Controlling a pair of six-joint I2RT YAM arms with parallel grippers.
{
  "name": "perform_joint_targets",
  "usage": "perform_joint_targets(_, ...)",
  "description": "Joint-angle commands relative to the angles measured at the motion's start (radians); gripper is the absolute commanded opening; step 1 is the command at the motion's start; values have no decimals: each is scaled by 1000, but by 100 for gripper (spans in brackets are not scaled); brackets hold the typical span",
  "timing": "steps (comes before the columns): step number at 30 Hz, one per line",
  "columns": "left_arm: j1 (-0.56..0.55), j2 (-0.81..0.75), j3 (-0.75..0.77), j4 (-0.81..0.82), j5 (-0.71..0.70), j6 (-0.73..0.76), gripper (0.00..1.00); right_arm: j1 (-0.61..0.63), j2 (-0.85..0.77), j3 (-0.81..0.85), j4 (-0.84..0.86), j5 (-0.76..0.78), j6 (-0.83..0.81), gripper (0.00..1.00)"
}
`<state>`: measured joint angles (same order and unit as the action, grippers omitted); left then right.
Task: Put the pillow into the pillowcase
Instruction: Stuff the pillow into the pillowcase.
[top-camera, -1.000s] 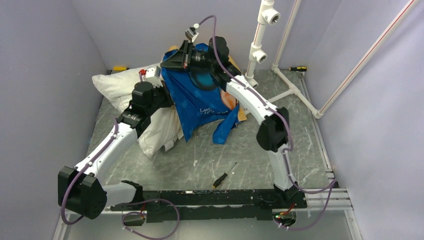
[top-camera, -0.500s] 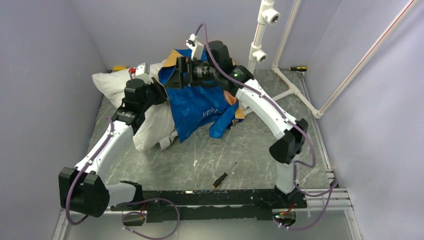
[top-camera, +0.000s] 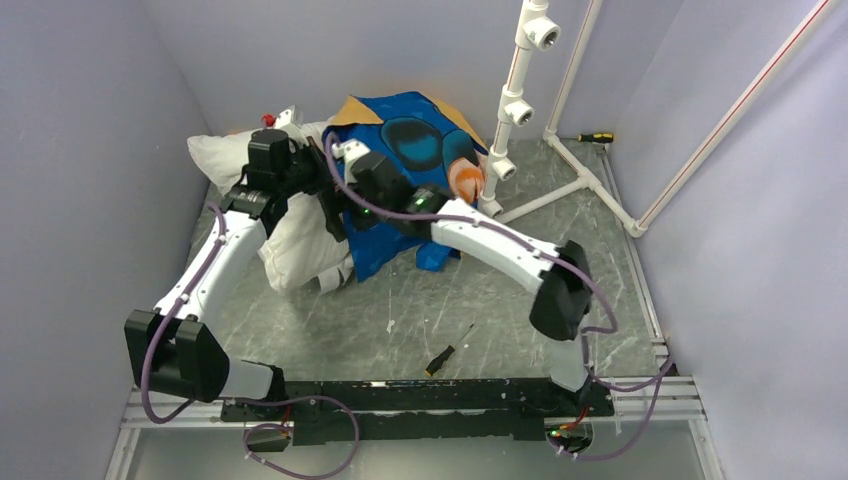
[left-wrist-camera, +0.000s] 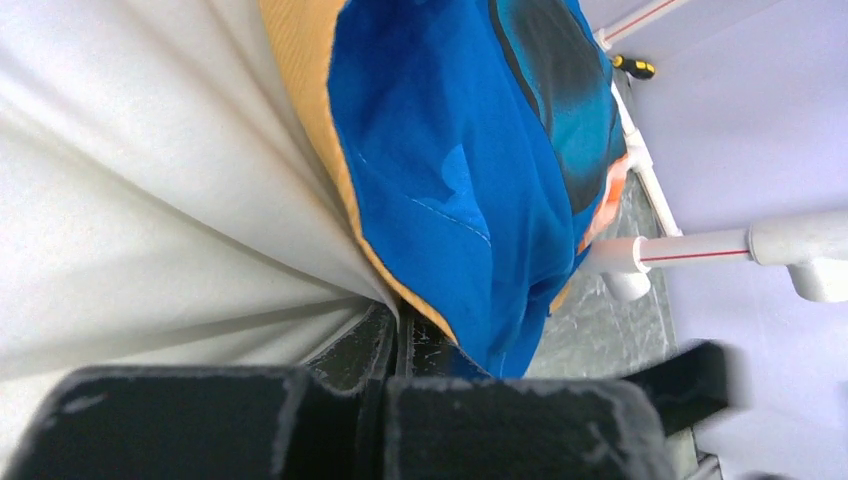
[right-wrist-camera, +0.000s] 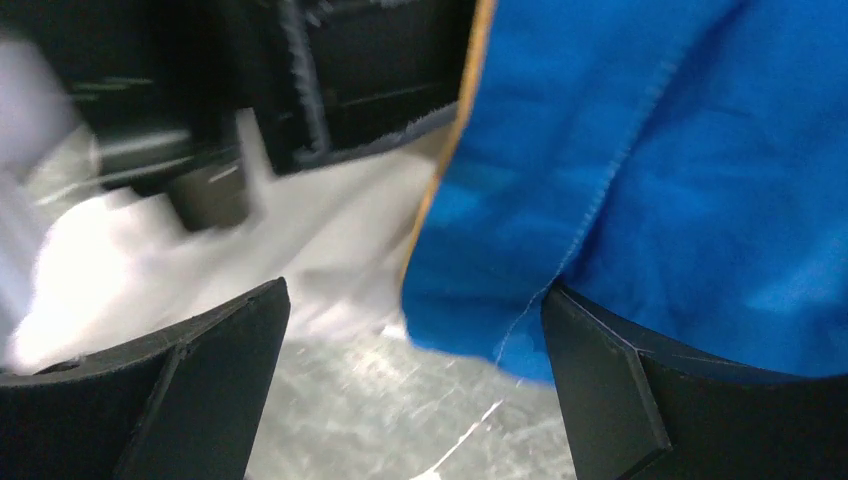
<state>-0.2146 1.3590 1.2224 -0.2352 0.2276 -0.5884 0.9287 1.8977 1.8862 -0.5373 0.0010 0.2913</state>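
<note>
Pillow lay far left from above, pillowcase covering its right end. Left wrist: left gripper pinched shut on white pillow fabric beside the orange edge. Right wrist: right gripper gaped wide, empty, at the blue hem.

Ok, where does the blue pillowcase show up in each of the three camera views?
Top external: the pillowcase lies at upper centre, at the far end of the table.
Left wrist: it fills the upper middle, with its orange-yellow edge on the left.
Right wrist: it fills the upper right.
Shared landmark: the white pillow, directly left of the case in every view.
</note>
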Motion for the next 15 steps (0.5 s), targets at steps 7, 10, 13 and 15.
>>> perform_joint_targets(7, 23, 79, 219, -118, 320, -171, 0, 35, 228, -170, 545, 415, -69, 63)
perform_joint_targets(10, 38, 59, 206, -120, 302, -192, 0, -2, 252, -156, 570, 358, -32, 0)
perform_joint_targets(13, 68, 33, 197, -121, 277, -193, 0, -18, 252, -123, 549, 322, -45, 0)
perform_joint_targets(15, 94, 19, 202, -134, 255, -184, 0, -31, 224, -117, 541, 251, -52, 0)
